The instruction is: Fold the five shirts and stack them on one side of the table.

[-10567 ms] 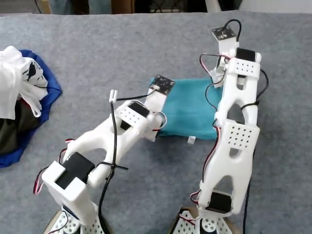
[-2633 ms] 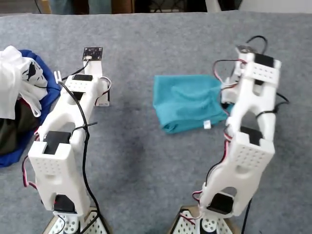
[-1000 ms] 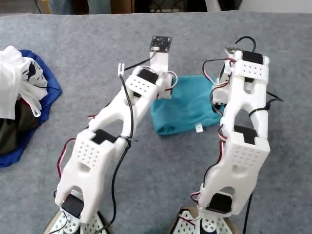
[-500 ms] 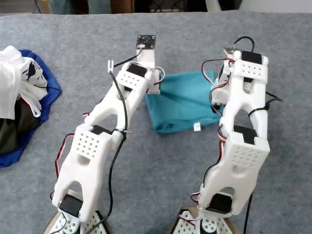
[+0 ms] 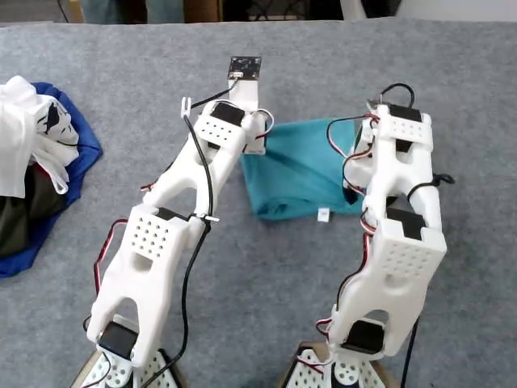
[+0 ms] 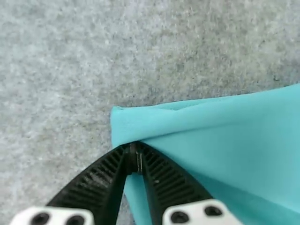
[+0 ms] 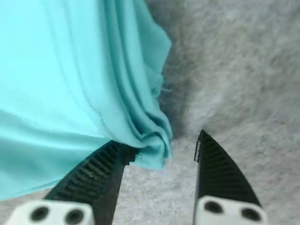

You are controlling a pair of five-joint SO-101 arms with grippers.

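Observation:
A folded teal shirt [image 5: 300,168] lies on the grey carpet mid-table between the two arms. In the left wrist view my left gripper [image 6: 134,158] is shut on a corner of the teal shirt [image 6: 225,136]; seen from above, it sits at the shirt's far left corner [image 5: 255,145]. My right gripper [image 7: 161,150] is open at the bunched edge of the shirt [image 7: 61,84], with one black finger [image 7: 101,171] against the cloth and the other [image 7: 215,164] over bare carpet. The right arm [image 5: 400,162] covers the shirt's right edge.
A heap of unfolded shirts [image 5: 32,153], white, blue and dark, lies at the table's left edge. Grey carpet [image 5: 242,267] covers the whole table. Both arm bases stand at the near edge.
The left arm swung left with the shirt's corner in its gripper, dragging that edge left. The right arm drew back slightly toward the near side, along the shirt's right edge.

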